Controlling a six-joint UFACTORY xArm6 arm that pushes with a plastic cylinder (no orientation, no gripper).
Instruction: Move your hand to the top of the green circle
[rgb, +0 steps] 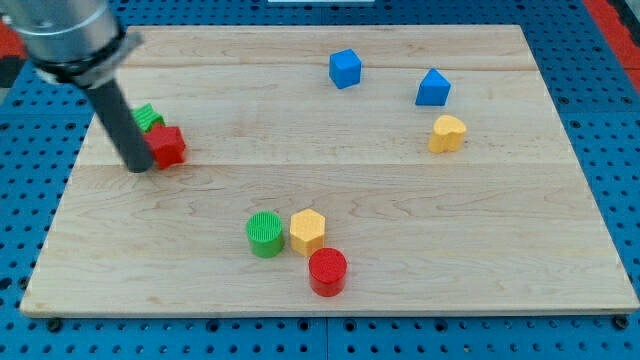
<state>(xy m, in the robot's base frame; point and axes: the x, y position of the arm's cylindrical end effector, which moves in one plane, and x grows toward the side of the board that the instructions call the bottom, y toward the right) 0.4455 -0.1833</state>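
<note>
The green circle (265, 234) lies low on the wooden board, left of centre. A yellow hexagon (307, 231) touches its right side and a red circle (327, 271) sits just below the hexagon. My tip (141, 167) is far off at the view's left, up and to the left of the green circle. It rests against the left side of a red block (167, 146), with another green block (147, 118) partly hidden behind the rod.
A blue cube (345, 68) sits near the view's top centre. A blue block (433, 88) and a yellow heart-like block (448, 133) sit at the upper right. The board's edges (330, 310) drop to a blue perforated table.
</note>
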